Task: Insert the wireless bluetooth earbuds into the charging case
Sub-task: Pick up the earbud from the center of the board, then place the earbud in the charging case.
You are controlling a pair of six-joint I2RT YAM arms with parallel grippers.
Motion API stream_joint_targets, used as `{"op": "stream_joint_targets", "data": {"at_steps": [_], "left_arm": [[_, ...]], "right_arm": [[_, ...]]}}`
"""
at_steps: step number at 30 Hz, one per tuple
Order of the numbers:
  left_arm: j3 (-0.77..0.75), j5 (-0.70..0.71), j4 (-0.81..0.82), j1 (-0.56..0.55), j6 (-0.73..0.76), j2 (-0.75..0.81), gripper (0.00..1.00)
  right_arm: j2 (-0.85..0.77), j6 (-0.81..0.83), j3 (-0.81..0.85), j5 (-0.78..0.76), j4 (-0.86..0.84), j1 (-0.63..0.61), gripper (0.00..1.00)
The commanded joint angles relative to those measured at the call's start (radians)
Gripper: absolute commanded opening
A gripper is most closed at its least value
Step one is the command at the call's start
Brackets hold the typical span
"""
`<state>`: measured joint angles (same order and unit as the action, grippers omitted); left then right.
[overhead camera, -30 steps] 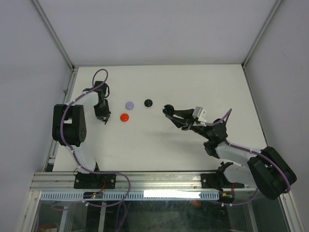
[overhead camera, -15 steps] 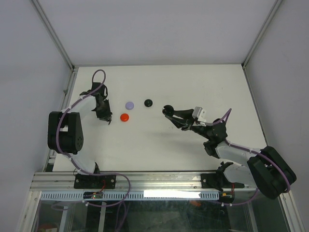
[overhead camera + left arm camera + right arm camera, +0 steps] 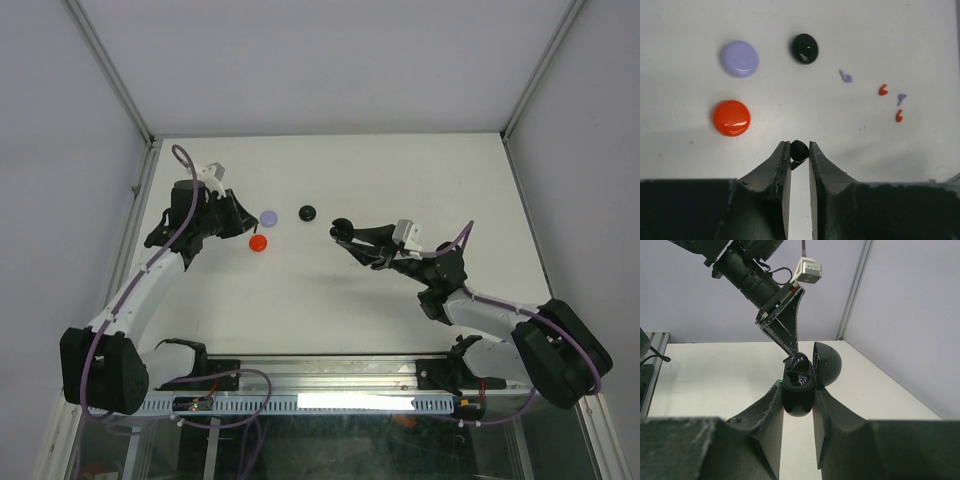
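We see only part of the black earbud in the left gripper; its jaws hide the rest. The right gripper covers the sides of the open black case, and from above the loose earbuds are too small to find

Black earbud in left gripper

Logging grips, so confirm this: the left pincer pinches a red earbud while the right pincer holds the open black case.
Wrong on colour: the earbud in the left pincer is black, not red, as the left wrist view shows; the red earbuds lie loose on the table. The rest holds: the right pincer holds the open black case.
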<state>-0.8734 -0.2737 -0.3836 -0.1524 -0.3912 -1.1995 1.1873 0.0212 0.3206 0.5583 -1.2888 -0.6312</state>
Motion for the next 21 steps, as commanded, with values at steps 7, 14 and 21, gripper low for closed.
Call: {"op": "stream_joint_targets", "data": {"at_steps": [7, 14, 21], "left_arm": [[0.120, -0.174, 0.414, -0.174, -0.154, 0.211, 0.08], [0.178, -0.236, 0.661, -0.227, -0.245, 0.280, 0.08], [0.233, -0.252, 0.904, -0.337, -0.292, 0.288, 0.08]], "right_arm": [[0.029, 0.008, 0.064, -0.044, -0.033, -0.029, 0.00], [0.074, -0.001, 0.073, -0.091, -0.078, -0.043, 0.00], [0.138, -0.032, 0.095, -0.112, -0.151, -0.067, 0.00]]}}
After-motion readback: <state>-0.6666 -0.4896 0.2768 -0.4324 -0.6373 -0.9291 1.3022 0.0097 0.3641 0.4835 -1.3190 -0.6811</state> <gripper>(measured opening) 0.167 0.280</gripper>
